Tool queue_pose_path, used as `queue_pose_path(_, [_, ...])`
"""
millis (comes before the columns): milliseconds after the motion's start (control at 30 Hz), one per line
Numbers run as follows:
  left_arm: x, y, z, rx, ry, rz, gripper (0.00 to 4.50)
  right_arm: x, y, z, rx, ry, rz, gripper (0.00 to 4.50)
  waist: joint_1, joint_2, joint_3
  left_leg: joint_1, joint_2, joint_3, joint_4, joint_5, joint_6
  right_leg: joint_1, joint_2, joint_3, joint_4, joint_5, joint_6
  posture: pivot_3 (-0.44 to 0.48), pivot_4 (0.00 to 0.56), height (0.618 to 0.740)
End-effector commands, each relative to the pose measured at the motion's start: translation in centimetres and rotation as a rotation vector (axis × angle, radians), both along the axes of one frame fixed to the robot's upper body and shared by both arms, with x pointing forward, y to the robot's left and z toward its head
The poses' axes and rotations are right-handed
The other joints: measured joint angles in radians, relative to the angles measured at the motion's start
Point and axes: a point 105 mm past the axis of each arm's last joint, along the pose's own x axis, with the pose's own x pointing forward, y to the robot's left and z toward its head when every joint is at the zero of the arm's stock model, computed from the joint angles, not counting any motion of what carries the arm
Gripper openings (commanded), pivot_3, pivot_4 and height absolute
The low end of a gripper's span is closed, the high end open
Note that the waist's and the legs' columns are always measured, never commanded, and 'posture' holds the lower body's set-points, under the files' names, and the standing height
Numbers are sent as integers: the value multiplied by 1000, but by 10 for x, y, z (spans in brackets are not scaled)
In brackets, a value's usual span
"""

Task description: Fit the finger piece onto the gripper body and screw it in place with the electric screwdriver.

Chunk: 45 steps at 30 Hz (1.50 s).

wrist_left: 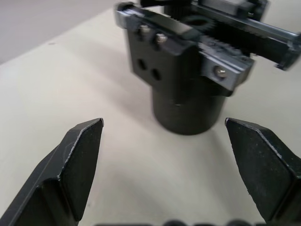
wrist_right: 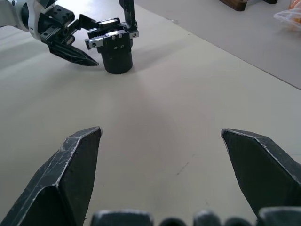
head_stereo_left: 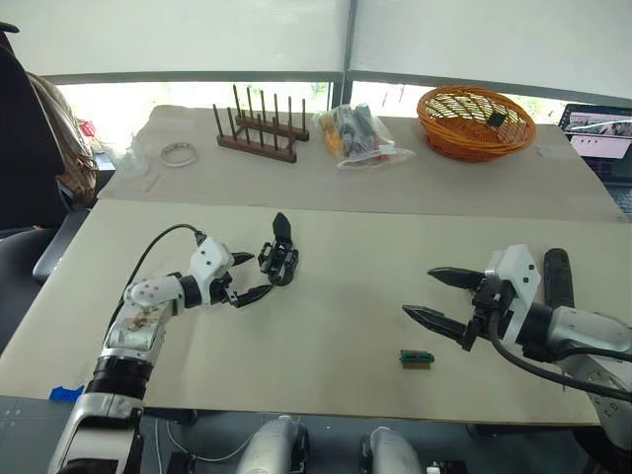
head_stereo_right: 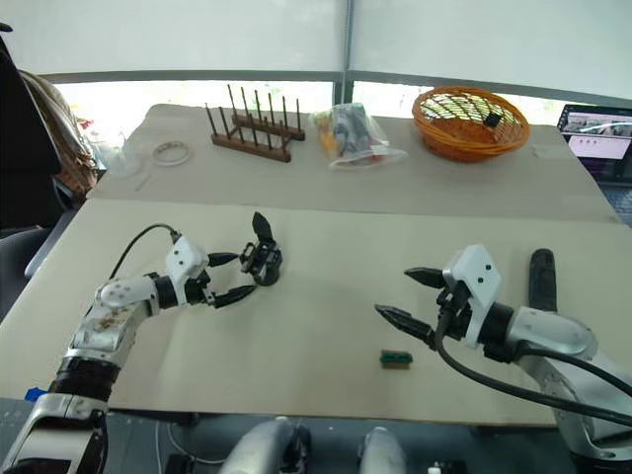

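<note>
On the tan table [head_stereo_left: 326, 326], both grippers — left [head_stereo_left: 249, 277], right [head_stereo_left: 434, 293] — gape; electric screwdriver [head_stereo_left: 559, 276] half-hidden.

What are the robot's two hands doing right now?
Left gripper: open, just short of the gripper body, not gripping.
Right gripper: open, holding nothing.

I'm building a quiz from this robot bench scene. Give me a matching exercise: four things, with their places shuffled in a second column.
Things:
1. gripper body
2. electric screwdriver
3. orange basket
4. green-and-black block

Places:
A. far table, robot's right
B. just beyond the open fingers of the left gripper
C. near edge, in front of the right gripper
D. beside the right arm, outer side

Pairs: 1-B, 2-D, 3-A, 4-C
</note>
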Motion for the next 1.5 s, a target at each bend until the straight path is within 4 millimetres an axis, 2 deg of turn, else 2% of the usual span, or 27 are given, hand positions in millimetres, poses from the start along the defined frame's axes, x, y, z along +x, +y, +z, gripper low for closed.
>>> queue_pose_path(33, [3,-9,6,-3,-16,-78,4392,-3,-1,10,-16,-51,9,4500,-1,0,0,0,0,0,0,0,0,0,0,0,0,0,0,0,150,740])
queue_pose_path(133, [20,-12,10,-39,-40,-24,4392,-3,-3,9,-22,-53,0,4500,2,0,0,0,0,0,0,0,0,0,0,0,0,0,0,0,150,740])
queue_pose_path(233, [25,-19,11,-67,-43,-26,4392,-4,-3,9,-26,-53,-7,4500,1,0,0,0,0,0,0,0,0,0,0,1,0,0,0,0,150,740])
queue_pose_path(333, [21,-25,9,-82,-41,-59,3606,-6,-3,7,-33,-50,-11,4500,-1,0,0,0,0,0,0,0,1,0,0,1,0,0,0,0,150,740])
queue_pose_path(433, [13,-31,7,-86,-40,-99,2453,-6,-5,7,-30,-50,-21,4500,-2,0,0,-1,1,0,0,0,1,0,0,1,1,0,0,0,150,740])
queue_pose_path(500, [8,-46,13,-112,-49,-139,2457,-7,-7,7,-22,-47,-33,4500,-2,0,0,0,1,0,0,0,1,0,0,1,1,0,0,0,150,740])
queue_pose_path(533, [7,-58,18,-116,-67,-167,2457,-7,-9,7,-15,-44,-45,4500,2,0,0,0,1,0,0,0,1,0,0,1,0,0,0,0,150,740])
queue_pose_path(600, [7,-95,33,-144,-108,-222,2457,-13,-12,6,-5,-37,-63,4500,17,-1,0,-1,0,-2,1,0,1,-1,-1,0,0,0,0,0,150,740])
queue_pose_path(700, [2,-132,48,-183,-118,-252,2457,-23,-15,7,2,-34,-77,4500,29,-1,0,-12,0,-6,11,-1,3,-3,0,-1,1,0,1,0,150,740])
queue_pose_path(767, [-2,-147,54,-204,-112,-263,2457,-27,-15,8,5,-35,-86,4500,25,-1,0,-14,-1,-7,14,-1,4,-3,0,0,0,2,3,0,150,740])
queue_pose_path(900, [-12,-186,45,-172,-87,-223,2457,-32,-18,5,2,-26,-119,4500,10,-1,0,-13,0,-7,14,-1,5,-2,2,1,1,2,3,0,150,740])
queue_pose_path(1000, [-5,-200,37,-146,-101,-107,2457,-36,-17,2,-5,-19,-124,4500,8,-1,0,-11,1,-6,12,-1,5,-1,2,2,1,2,3,0,150,740])
queue_pose_path(1133, [-5,-213,31,-142,-94,-53,2457,-39,-18,1,-6,-11,-138,4500,6,-1,0,-11,1,-6,11,-1,5,-2,2,3,0,2,3,0,150,740])
queue_pose_path(1267, [-9,-213,13,-113,-51,-68,2457,-39,-20,1,-9,-11,-152,4500,7,-1,0,-11,1,-6,11,-1,5,-2,2,3,0,2,3,0,150,740])
queue_pose_path(1333, [-9,-205,4,-97,-34,-92,3498,-38,-21,2,-12,-16,-157,4500,9,-1,0,-11,1,-6,11,-1,5,-2,2,3,0,2,3,0,150,740])
queue_pose_path(1400, [-11,-199,1,-102,-11,-126,4190,-37,-21,2,-14,-19,-160,4500,9,0,0,-11,1,-6,11,-1,5,-2,2,3,0,2,3,0,150,740])
queue_pose_path(1433, [-9,-193,1,-100,-13,-151,4469,-36,-21,3,-14,-22,-161,4500,9,0,0,-11,1,-6,12,-1,5,-2,2,3,0,1,3,0,150,740])
queue_pose_path(1500, [-5,-182,1,-74,-27,-224,4469,-36,-22,4,-13,-26,-163,4500,9,0,0,-10,1,-6,12,-1,5,-2,2,3,0,1,3,0,150,740])
